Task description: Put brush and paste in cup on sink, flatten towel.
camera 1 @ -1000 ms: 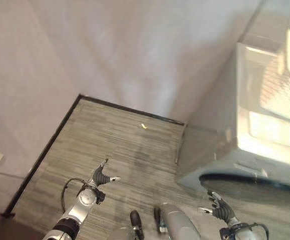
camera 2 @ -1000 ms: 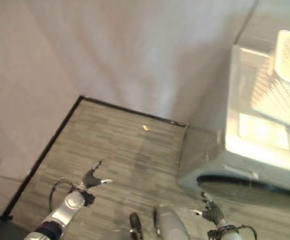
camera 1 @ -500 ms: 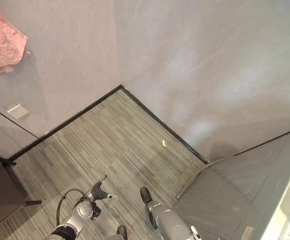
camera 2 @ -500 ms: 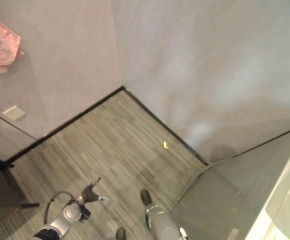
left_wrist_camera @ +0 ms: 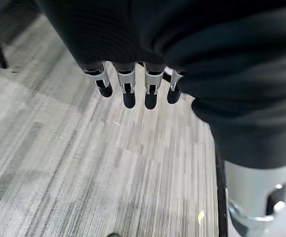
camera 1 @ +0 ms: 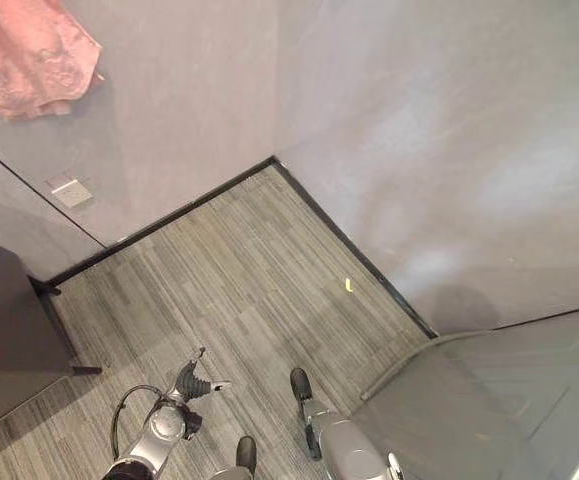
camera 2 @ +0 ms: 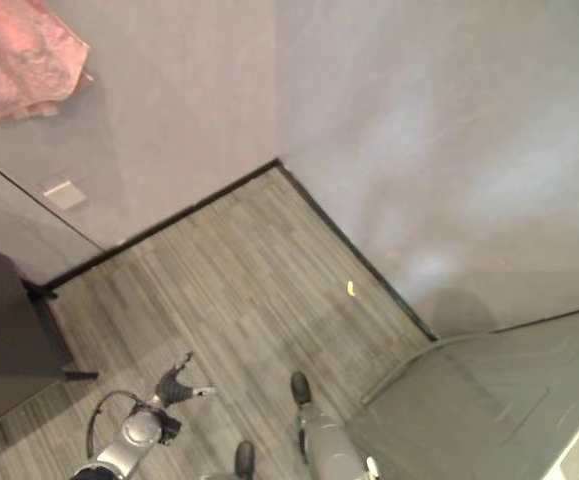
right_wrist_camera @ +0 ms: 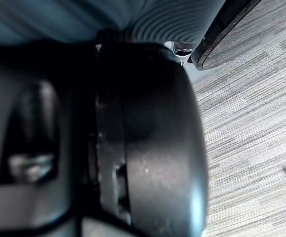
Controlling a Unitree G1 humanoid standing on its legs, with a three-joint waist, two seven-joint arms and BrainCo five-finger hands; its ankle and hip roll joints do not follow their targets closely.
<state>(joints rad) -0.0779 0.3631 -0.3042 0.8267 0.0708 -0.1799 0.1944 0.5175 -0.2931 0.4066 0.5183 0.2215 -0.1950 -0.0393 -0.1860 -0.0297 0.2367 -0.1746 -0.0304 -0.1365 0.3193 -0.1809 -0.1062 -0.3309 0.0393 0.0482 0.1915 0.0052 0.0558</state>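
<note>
1. Whole picture swung over to the robot's left since a second ago: a turn of the whole body, not a move of the things. Now looking down at a corner of the grey wall (camera 1: 419,130) and the striped floor (camera 1: 239,270).
2. Mostly gone from the picture with that turn: the big white box with the round dark rim. Just its plain grey side (camera 1: 509,400) low on the right now.
3. New on the left: a dark cabinet (camera 1: 9,330) standing on the floor.
4. New up in the top left corner: a pink towel (camera 1: 34,55), hanging on the wall, bunched and not flat. Good news for the towel job, since it is the thing to flatten, but well apart from both arms.
5. Left robot hand (camera 1: 197,380) low over the floor, fingers (left_wrist_camera: 128,91) straight and spread, holding nothing.
6. Right robot hand (right_wrist_camera: 147,148) just a dark cover up close; cannot tell how it is set.
7. Tiny yellow bit (camera 1: 348,285) lying on the floor by the wall.
8. Probably a looking-around step: nothing picked up, towel to be reached first.
</note>
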